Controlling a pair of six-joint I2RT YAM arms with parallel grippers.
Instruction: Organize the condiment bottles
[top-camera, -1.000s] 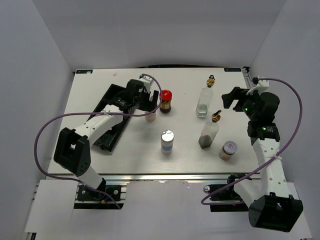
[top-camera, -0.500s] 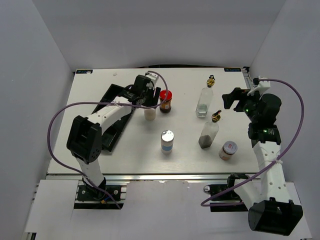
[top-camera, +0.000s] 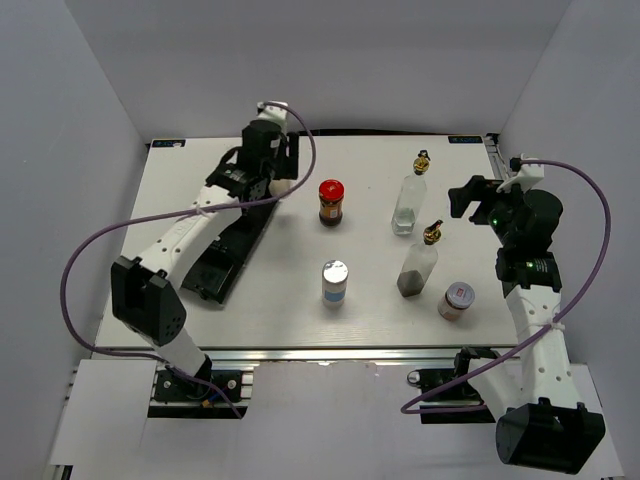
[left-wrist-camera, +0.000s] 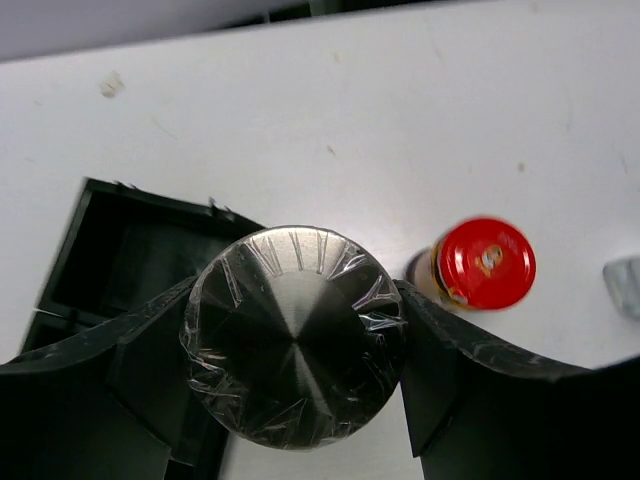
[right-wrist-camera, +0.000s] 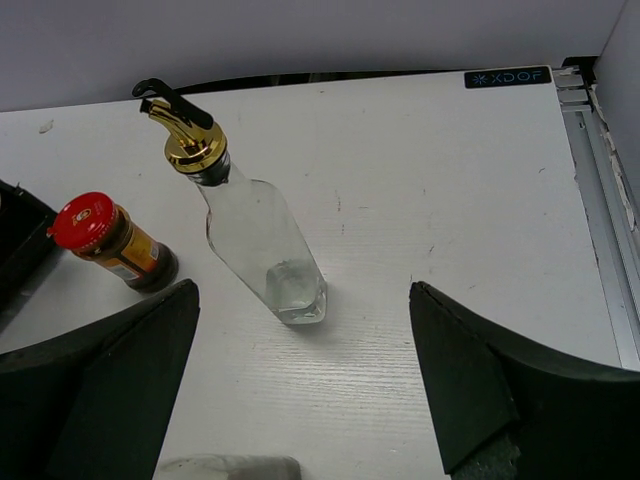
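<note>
Silver-lidded jar (left-wrist-camera: 293, 335) held upright between the left jaws; red-lidded dark jar (left-wrist-camera: 483, 263) just beside; gold-spouted clear bottle (right-wrist-camera: 250, 225) before right jaws.

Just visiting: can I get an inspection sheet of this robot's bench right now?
Surface: white table, black divided tray at its left.
Job's things: standing on the table are the red-lidded jar, far gold-spouted bottle, near gold-spouted bottle, silver-lidded jar and short jar; the held jar is over the tray's edge.
Clutter: nothing seen.
Tools: left tool shut on the held jar; right tool open, empty.
Cables: a purple cable loops off each arm.
Surroundings: plain grey walls.
</note>
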